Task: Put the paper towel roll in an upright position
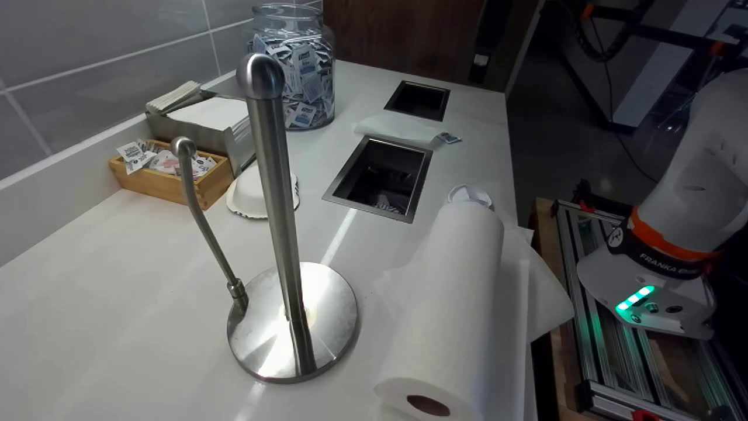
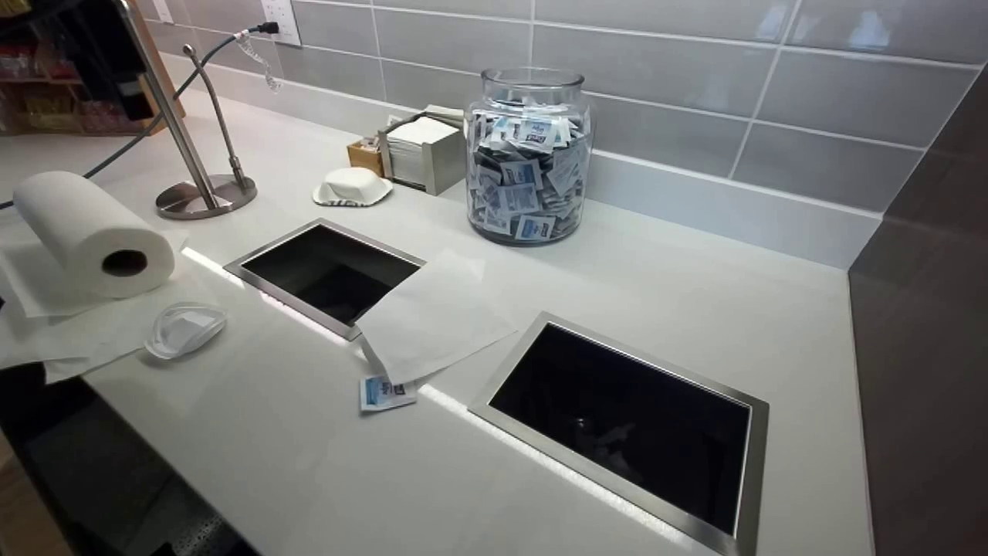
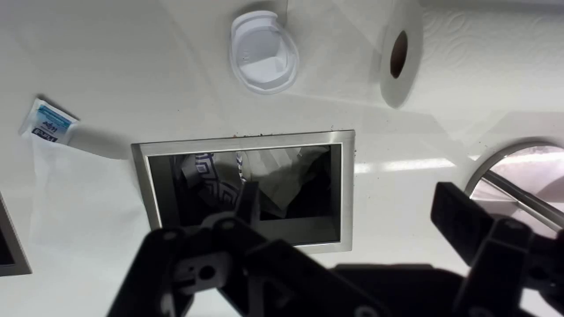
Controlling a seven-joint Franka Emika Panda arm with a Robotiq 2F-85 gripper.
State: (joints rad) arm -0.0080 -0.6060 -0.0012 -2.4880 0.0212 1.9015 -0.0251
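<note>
Your pincer (image 3: 347,201) hangs parted and empty, the paper towel roll (image 3: 478,59) lying to its upper right in the wrist view, long axis roughly along the pincer's spread.

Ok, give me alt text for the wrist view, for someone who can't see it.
A paper towel roll lies on its side on a white counter, upper right, its hollow end facing left. The open black gripper juts in from the bottom edge, holding nothing. At centre, a metal-framed opening contains discarded items; a white lid lies nearer the top.
</note>
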